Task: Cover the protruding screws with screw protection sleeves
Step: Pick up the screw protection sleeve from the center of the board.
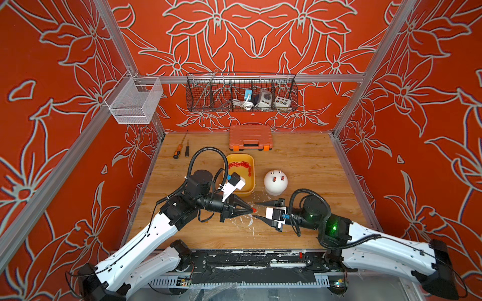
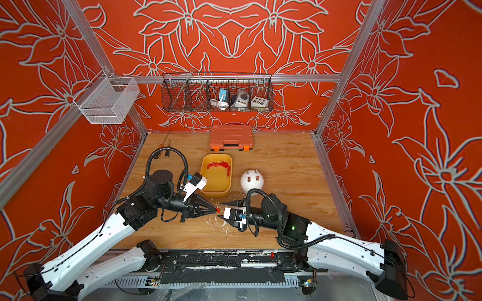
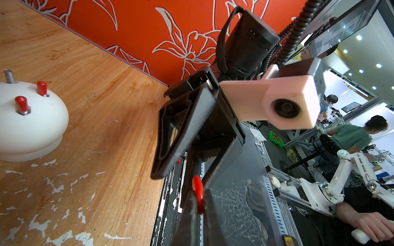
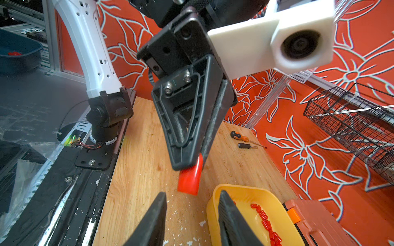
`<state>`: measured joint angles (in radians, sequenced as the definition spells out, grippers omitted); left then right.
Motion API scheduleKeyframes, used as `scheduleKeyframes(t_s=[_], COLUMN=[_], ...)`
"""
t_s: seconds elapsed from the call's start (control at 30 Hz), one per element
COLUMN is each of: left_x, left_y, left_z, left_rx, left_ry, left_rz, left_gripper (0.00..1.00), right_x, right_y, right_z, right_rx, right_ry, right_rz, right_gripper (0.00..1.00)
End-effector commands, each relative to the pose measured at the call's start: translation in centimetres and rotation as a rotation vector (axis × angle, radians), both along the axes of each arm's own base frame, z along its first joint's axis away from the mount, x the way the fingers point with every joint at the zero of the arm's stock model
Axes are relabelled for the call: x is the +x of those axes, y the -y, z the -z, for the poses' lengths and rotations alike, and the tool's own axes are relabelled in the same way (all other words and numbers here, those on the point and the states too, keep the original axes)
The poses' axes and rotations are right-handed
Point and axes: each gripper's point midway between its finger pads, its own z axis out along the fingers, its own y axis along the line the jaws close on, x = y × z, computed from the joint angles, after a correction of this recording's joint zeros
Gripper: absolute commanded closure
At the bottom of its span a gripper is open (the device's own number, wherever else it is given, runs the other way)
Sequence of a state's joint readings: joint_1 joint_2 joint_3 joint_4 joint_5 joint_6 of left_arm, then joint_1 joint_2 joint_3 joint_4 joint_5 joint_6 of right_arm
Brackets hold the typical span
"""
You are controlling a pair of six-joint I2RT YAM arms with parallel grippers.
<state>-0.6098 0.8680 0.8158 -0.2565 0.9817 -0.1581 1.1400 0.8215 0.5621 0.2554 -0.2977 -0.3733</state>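
My left gripper (image 1: 251, 209) is shut on one red screw protection sleeve (image 1: 254, 210), which sticks out past its tips above the table's front middle. The squeezed sleeve (image 3: 197, 191) shows between the left fingers. My right gripper (image 1: 253, 209) faces it, open, one finger on each side of the sleeve (image 4: 188, 180), which hangs just beyond the right gripper (image 4: 193, 194). The white dome (image 1: 275, 186) stands behind. Its two rear protruding screws (image 1: 272, 172) are bare, and its two front ones wear red sleeves (image 1: 274, 178). In the left wrist view a bare screw (image 3: 9, 76) and capped ones (image 3: 21, 103) show.
A yellow tray (image 1: 252, 179) holding several loose red sleeves (image 1: 241, 164) sits left of the dome, partly behind the left wrist camera. An orange tool case (image 1: 250, 136) lies at the back. Two screwdrivers (image 1: 180, 149) lie at the back left. A wire basket (image 1: 241, 95) hangs on the rear wall.
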Motion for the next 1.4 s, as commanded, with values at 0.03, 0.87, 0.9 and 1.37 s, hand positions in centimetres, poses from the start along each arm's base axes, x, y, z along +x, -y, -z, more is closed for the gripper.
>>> scheduleKeyframes(t_s=[0.03, 0.87, 0.9, 1.37], left_x=[-0.1, -0.9, -1.1, -1.1], left_y=[0.0, -0.7, -0.8, -0.8], left_z=[-0.2, -1.4, -1.6, -1.4], left_rx=[-0.018, -0.077, -0.087, -0.089], left_ry=[0.01, 0.128, 0.138, 0.146], left_rz=[0.014, -0.003, 0.002, -0.001], left_gripper=[1.0, 1.0, 1.0, 1.0], right_x=[-0.6, -1.1, -0.9, -1.3], right_y=[0.1, 3.2, 2.9, 0.5], right_z=[-3.5, -5.8, -5.7, -6.5], right_rx=[0.099, 0.087, 0.08, 0.081], right_ry=[0.035, -0.64, -0.677, -0.775], right_rz=[-0.028, -0.362, -0.379, -0.533], right_gripper=[0.61, 0.59, 0.59, 0.46])
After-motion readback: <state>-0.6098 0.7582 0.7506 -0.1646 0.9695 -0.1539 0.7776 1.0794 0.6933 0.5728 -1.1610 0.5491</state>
